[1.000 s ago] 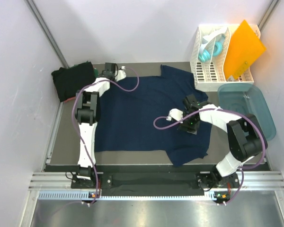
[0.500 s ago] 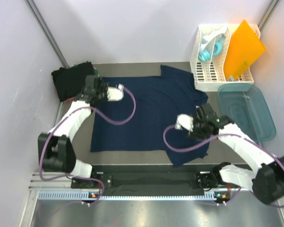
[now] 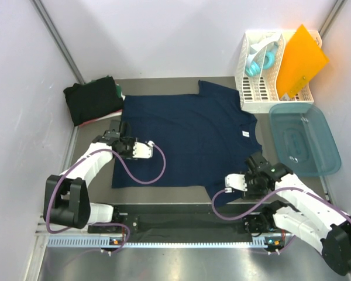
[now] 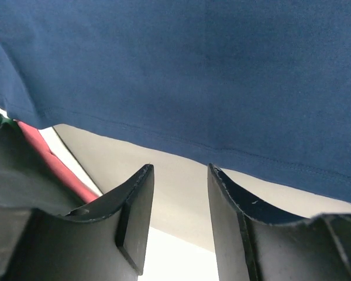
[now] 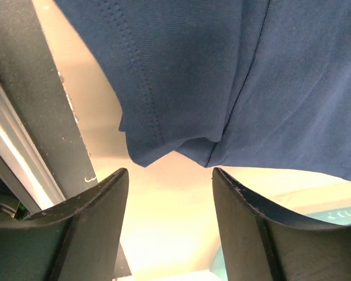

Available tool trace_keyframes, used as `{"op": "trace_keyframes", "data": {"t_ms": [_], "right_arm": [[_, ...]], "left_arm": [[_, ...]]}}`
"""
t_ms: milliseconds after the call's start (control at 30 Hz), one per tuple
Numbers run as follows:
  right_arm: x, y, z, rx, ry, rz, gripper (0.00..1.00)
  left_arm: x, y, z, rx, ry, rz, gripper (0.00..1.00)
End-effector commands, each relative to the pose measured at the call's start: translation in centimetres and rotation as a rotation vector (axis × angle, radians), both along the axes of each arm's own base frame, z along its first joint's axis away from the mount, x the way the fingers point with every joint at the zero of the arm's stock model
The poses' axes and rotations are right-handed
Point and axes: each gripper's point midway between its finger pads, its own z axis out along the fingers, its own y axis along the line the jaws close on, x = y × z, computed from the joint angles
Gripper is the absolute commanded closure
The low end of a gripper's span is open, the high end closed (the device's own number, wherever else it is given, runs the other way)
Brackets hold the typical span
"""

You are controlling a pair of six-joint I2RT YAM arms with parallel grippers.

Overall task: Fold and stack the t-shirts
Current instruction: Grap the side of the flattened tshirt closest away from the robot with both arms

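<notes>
As seen from above, shows a navy t-shirt [image 3: 187, 140] spread flat across the middle of the bench [image 3: 164, 86], with the collar and a small white neck label [image 3: 246, 134] toward the right of the frame and the bottom hem toward the left. Puts the left tool [image 3: 112, 135] at left-centre, right at the shirt's hem edge and aimed toward the upper left. Finds a folded pile of dark t-shirts [image 3: 92, 100] in that upper-left corner, apart from the navy one. From the left wrist camera, runs the navy hem across the upper part of the frame just beyond the black fingers [image 4: 134, 216], with bare bench beneath and a red edge [image 4: 55, 167] of the pile at the left; leaves only a narrow gap between the jaws, with nothing in it. Places the right tool [image 3: 258, 163] at lower right, just beside the shirt's near sleeve and below the neck label. From the right wrist camera, hangs the stitched sleeve corner at the top of the frame, ahead of the fingers [image 5: 93, 228] and not between them; holds those jaws wide apart and gripping nothing. Sets a teal tub [image 3: 333, 149] and a white rack [image 3: 254, 91] at the right edge and upper right, clear of both tools.
</notes>
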Motion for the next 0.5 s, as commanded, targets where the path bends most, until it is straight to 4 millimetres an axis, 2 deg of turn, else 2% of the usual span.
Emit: {"op": "trace_keyframes", "data": {"t_ms": [0, 167, 467], "right_arm": [[0.2, 0.7, 1.1, 0.013, -0.029, 0.079, 0.43], [0.0, 1.0, 0.6, 0.009, -0.022, 0.087, 0.53], [-0.1, 2.2, -0.3, 0.018, 0.001, 0.115, 0.48]], "left_arm": [[0.4, -0.9, 1.3, -0.046, 0.005, -0.003, 0.53], [-0.2, -0.9, 1.1, -0.043, 0.035, 0.002, 0.54], [-0.2, -0.1, 1.2, -0.003, 0.043, 0.016, 0.54]]}}
